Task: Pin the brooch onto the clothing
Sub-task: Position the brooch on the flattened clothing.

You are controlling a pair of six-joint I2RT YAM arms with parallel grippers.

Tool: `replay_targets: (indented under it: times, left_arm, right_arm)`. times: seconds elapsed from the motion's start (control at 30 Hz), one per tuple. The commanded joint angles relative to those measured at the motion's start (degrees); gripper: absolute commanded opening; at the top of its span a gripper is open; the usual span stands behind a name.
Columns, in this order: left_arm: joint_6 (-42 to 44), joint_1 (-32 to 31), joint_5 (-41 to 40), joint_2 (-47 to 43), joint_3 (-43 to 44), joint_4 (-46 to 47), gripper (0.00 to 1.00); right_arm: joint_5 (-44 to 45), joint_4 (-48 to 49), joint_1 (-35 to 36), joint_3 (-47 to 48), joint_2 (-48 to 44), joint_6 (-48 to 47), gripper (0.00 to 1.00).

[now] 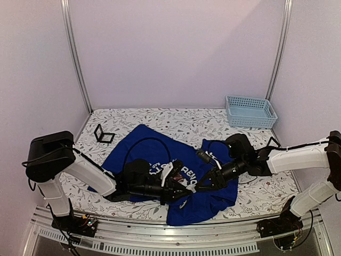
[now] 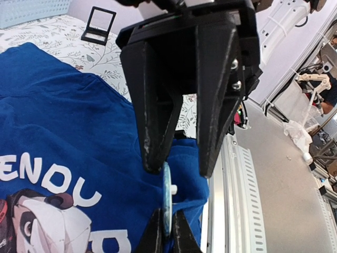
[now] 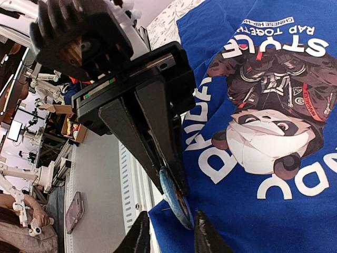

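Mid-pinning: clamped round blue brooch [image 2: 167,200] in left gripper [image 2: 165,234], right gripper [image 3: 171,238] parted; needed pin pushed into royal-blue panda T-shirt [image 2: 63,121] next.

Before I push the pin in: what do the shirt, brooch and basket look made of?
Shirt: soft matte blue cloth, likely cotton knit; it creases and folds. Brooch: thin stiff disc, pale blue, smooth face; metal or plastic, cannot tell. Basket: pale blue moulded plastic, judging by its lattice walls.
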Motion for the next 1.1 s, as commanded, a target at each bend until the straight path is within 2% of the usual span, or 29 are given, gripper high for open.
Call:
replay_targets:
  times: [0.0,0.17,0.3,0.43,0.8,1.07]
  left_arm:
    - [0.9,0.6,0.1,-1.3,-0.6,1.1,0.0]
    - [1.2,0.7,-0.1,-2.0,-0.6,0.4,0.0]
    - [1.8,0.6,0.1,-2.7,-0.4,-0.6,0.0]
    - [2.4,0.4,0.5,-3.4,-0.1,-1.6,0.0]
    - [3.2,0.4,0.9,-3.2,1.0,-2.6,0.0]
    - [3.2,0.4,1.0,-3.3,1.1,-2.5,0.0]
  right_arm:
    - [1.8,-7.3,-1.6,2.3,-3.6,-4.4,0.33]
    - [4.4,-8.8,-1.5,-0.1,-9.6,-7.8,0.37]
    - [8.1,-0.2,6.0,-6.6,-15.9,-10.8,0.37]
    - [14.6,7.4,6.8,-11.6,-19.5,-11.4,0.38]
    - [15.0,14.9,8.0,-12.8,-11.9,-12.2,0.42]
    - [13.8,17.1,8.3,-12.1,-7.8,-12.1,0.39]
